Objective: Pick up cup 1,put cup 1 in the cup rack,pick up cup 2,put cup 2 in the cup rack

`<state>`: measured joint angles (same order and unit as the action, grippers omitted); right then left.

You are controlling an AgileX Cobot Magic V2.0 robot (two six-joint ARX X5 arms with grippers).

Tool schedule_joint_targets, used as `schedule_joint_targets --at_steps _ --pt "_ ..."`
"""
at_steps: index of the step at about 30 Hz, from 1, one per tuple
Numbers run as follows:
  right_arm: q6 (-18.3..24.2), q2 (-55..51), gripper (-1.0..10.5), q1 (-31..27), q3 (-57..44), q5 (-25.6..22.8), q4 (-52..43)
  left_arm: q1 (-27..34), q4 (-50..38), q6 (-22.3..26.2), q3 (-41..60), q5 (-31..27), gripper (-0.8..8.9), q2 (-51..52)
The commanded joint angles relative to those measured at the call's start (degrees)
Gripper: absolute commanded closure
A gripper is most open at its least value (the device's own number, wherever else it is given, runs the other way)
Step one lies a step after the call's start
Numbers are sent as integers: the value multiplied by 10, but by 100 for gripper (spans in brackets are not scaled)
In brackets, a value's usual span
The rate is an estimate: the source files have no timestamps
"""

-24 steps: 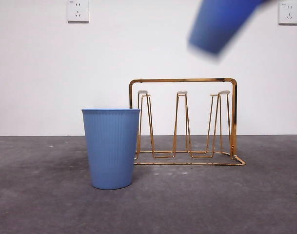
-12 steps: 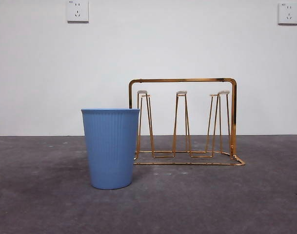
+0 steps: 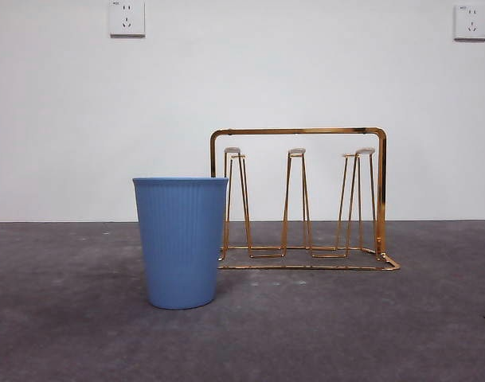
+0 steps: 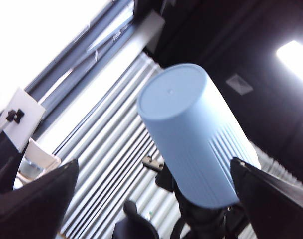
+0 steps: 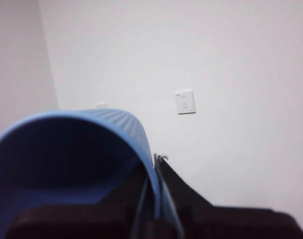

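While pinched by its rim in the right tool (image 5: 153, 199) | cup 1 (image 5: 66, 164) lies tilted.

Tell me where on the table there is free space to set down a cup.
Bare table lies left of the standing blue cup, in front of it and the cup rack, and right of the rack. Crowded: where that cup stands by the rack's left end. The right end effector holds the other cup, outside the front view.
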<state>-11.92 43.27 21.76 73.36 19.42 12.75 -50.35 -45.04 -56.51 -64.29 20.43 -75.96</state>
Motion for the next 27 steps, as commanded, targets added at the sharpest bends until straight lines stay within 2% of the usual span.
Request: schedule_joint_targets --at_steps 1,8,18,23,27 --pt "-14 14 963 7 -5 1 5 -7 -28 -5 -1 -12 118 -11" --pt "-6 44 963 38 -5 7 10 -14 -55 -5 -1 -47 118 -19" --pt "17 69 962 76 -5 -10 19 -15 -74 -13 -1 -45 140 -19" --pt "17 71 959 75 -5 -10 22 -15 -74 -13 -1 -39 412 -19" --pt "22 71 959 75 -5 -13 30 -15 -74 -13 -1 -38 506 -19"
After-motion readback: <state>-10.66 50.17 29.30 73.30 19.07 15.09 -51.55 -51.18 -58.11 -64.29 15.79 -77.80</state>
